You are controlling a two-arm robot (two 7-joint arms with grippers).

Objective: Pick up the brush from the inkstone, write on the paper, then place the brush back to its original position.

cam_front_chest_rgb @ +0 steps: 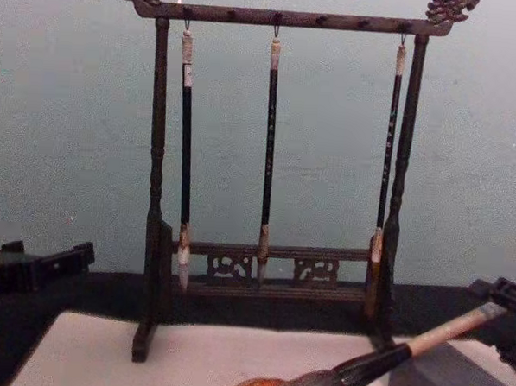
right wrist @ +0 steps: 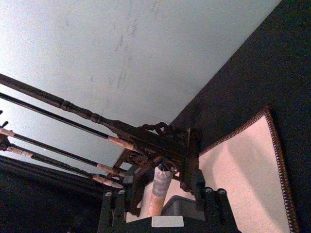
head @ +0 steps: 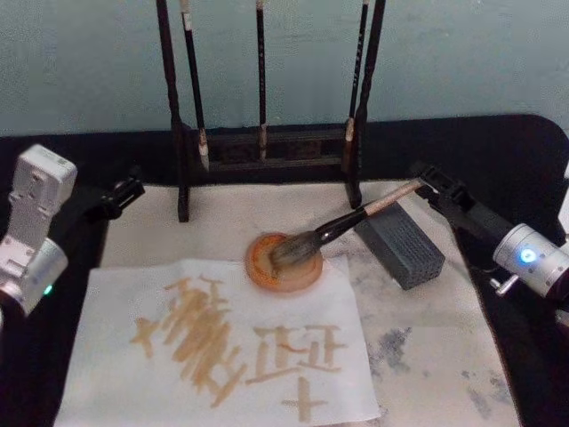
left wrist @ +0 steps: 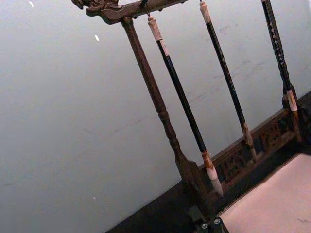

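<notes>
Right end effector [head: 428,185] apart astride brush [head: 342,224] tail (bristles on inkstone [head: 258,271], handle aimed far-right); left end effector [head: 120,194] parked.

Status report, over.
Right gripper open around brush handle end. Bristles on inkstone, shaft propped on grey block. Paper carries writing. Left gripper parked at left. Wooden rack stands behind.
</notes>
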